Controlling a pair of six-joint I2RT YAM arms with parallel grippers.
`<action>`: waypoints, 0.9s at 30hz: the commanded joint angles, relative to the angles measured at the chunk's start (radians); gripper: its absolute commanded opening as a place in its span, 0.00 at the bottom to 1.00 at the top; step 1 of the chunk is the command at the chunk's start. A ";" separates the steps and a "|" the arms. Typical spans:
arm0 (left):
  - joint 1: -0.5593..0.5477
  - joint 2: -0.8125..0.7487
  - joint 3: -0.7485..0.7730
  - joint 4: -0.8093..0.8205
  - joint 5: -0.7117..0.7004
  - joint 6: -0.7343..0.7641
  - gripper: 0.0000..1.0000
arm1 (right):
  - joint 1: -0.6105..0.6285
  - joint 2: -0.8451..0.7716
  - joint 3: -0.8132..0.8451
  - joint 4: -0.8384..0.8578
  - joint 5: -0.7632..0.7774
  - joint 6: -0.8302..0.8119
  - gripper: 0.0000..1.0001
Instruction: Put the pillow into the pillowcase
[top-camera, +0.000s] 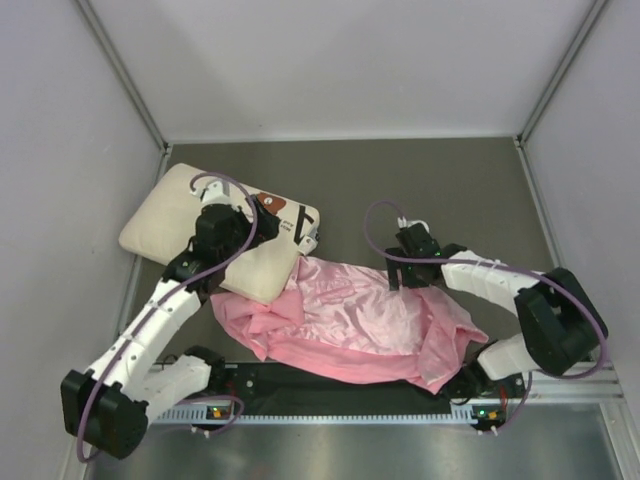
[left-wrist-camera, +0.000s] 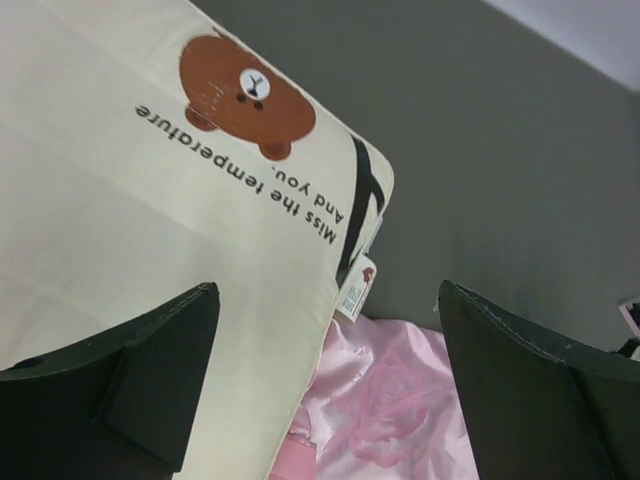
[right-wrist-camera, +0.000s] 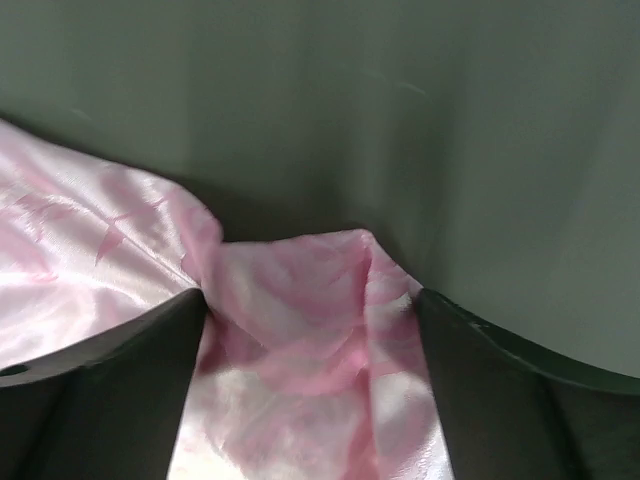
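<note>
at the far left of the counter (top-camera: 400, 180) the pillow (top-camera: 160, 215) is seen lying flat, its long axis running left to right and its tagged end turned toward the pillowcase (top-camera: 350, 320), whose crumpled pink cloth is touched by the pillow's near corner. the left end effector (left-wrist-camera: 327, 300) is held wide over that tagged end, gripping nothing, and is judged the nearer arm. farther right, the right end effector (right-wrist-camera: 310, 295) is spread wide astride the case's far edge, not yet closed.

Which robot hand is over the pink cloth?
The right gripper: open, it straddles a fold of the pink pillowcase. The left gripper is over the cream pillow instead.
</note>
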 joint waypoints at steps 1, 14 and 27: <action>-0.055 0.060 0.033 -0.010 0.010 0.027 0.95 | 0.017 0.053 0.040 -0.008 0.098 0.026 0.82; -0.091 0.215 0.077 0.024 0.042 0.067 0.95 | -0.333 0.114 0.330 -0.039 0.041 -0.028 0.00; -0.182 0.368 0.120 0.133 0.131 0.155 0.95 | -0.327 0.123 0.535 -0.136 0.029 -0.123 1.00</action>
